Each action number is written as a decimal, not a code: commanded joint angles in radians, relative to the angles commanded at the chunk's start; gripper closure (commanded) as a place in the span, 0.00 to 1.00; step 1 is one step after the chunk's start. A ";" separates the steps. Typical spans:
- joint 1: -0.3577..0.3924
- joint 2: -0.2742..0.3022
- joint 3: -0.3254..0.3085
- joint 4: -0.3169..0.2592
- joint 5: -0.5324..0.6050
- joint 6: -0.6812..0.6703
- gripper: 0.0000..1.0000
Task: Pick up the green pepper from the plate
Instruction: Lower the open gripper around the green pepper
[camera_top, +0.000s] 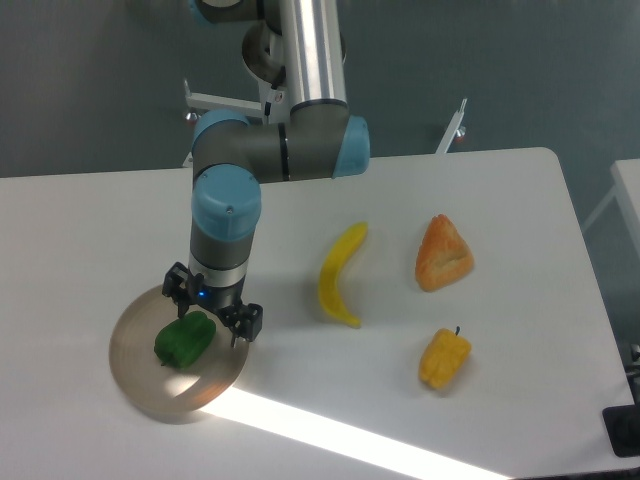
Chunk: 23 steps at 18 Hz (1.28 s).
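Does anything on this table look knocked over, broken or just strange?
Nothing stands out. The green pepper lies on the plate, with the open gripper just over it. The banana, the orange wedge and the yellow pepper lie apart on the table, none damaged.

plate (140, 380) rim partly behind tool (212, 310)

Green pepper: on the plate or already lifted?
On the plate. The green pepper rests on the plate; the open end effector hovers above it.
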 joint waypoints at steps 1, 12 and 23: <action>0.000 0.006 -0.015 0.002 0.000 0.006 0.00; -0.017 -0.024 -0.028 0.081 0.003 0.022 0.00; -0.037 -0.055 -0.023 0.124 0.005 0.018 0.00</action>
